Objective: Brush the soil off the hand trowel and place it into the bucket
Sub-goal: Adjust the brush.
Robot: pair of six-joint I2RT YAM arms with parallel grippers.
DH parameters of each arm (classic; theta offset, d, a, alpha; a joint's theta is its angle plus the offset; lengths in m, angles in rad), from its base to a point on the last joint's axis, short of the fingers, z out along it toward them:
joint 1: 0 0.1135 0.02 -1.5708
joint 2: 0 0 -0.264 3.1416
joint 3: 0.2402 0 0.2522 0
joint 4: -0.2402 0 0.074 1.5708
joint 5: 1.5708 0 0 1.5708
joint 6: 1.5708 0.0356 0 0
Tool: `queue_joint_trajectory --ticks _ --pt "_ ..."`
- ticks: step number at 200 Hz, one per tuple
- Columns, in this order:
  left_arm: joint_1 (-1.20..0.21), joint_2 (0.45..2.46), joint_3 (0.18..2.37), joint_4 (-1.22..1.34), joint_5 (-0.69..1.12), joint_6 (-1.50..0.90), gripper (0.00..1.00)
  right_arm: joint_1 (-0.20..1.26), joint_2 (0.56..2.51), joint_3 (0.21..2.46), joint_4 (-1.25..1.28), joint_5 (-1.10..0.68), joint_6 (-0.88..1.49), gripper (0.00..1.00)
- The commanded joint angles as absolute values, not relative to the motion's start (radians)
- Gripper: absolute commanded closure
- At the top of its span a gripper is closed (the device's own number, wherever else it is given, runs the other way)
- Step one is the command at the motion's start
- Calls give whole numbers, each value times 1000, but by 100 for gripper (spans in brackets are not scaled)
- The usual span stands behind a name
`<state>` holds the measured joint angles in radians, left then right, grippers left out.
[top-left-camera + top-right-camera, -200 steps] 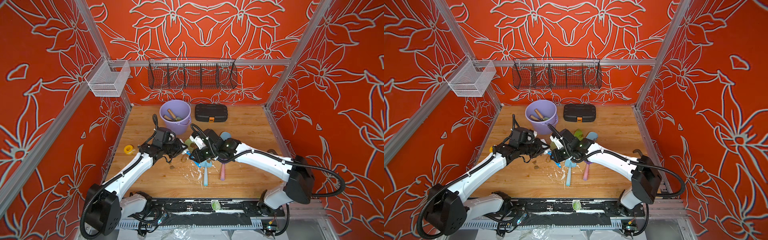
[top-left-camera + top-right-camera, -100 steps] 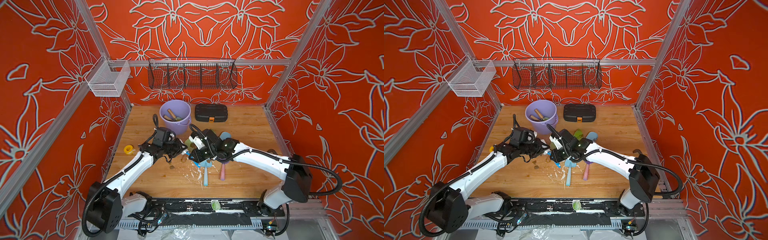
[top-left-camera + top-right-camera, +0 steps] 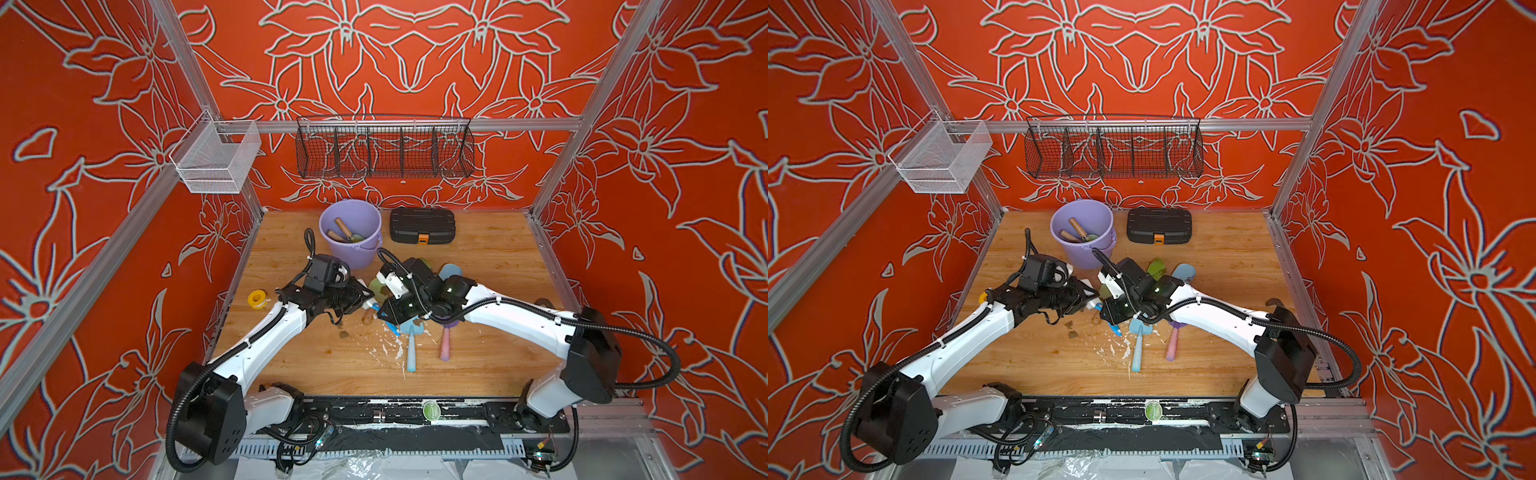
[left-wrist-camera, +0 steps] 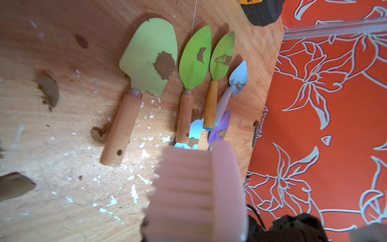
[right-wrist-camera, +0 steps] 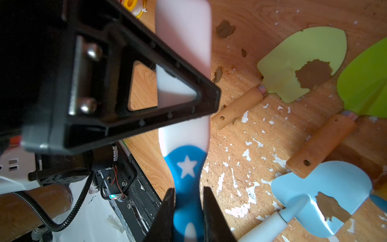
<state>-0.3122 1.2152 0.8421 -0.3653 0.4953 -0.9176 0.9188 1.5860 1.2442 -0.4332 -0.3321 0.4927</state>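
We see orange floral walls [image 3: 415, 54] around a wooden floor [image 3: 498, 266], a black wire basket [image 3: 384, 151] hanging on the far wall.

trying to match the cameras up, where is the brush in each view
In a top view: brush is a small white and blue piece just below picture centre.
In a top view: same piece, slightly left of centre.
Left wrist: blurred pale bristles, closest to the lens.
Right wrist: white handle, blue starred end in the right gripper.
Landmark: light blue trowel beside it, in all four.
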Motion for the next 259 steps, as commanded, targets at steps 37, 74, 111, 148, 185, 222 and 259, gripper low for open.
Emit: queue_joint_trajectory --ticks 37,74,111,148,185,222,259 --pt "-300 1235 1005 -613 324 -760 3 910 1608 1252 -486 -303 514 100" --pt "-304 1192 989 -735 98 -707 3 870 1551 1173 -510 -259 564 100" --pt "-391 1196 929 -722 62 -647 2 839 1471 1115 -540 -194 597 100" --pt "-493 1263 931 -682 -29 -606 4 805 1413 1074 -535 -176 625 100" --pt "-539 1362 943 -615 -43 -572 25 783 1393 1073 -529 -168 622 100" --pt "-564 1486 980 -578 -40 -556 32 771 1375 1060 -514 -165 622 100" --pt "-569 1587 996 -549 -57 -552 42 765 1355 1041 -498 -165 626 100"
